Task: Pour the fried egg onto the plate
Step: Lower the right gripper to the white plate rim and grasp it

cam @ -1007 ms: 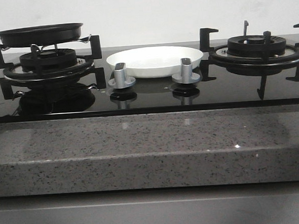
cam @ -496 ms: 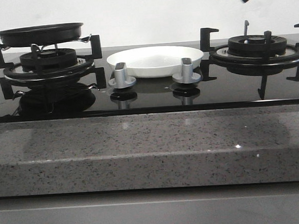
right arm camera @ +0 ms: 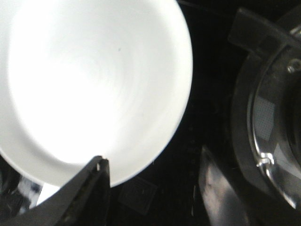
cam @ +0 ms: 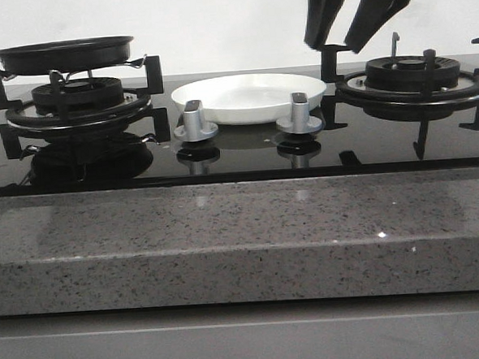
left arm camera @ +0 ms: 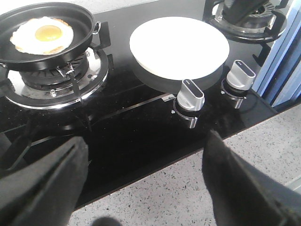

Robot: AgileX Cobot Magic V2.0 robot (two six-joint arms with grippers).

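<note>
knobs (cam: 194,121) before plate (cam: 249,96) | egg (left arm camera: 42,35) in pan (left arm camera: 70,44) | right claw (cam: 351,31) spread | left claw (left arm camera: 146,188) spread

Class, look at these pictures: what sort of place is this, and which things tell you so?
Most likely a kitchen cooktop: a gas burner with black pan supports, silver control knobs, and a frying pan holding a fried egg, on a speckled stone counter.

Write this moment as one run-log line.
fried egg: in frying pan | plate: empty | right gripper: open above plate edge | left gripper: open
</note>
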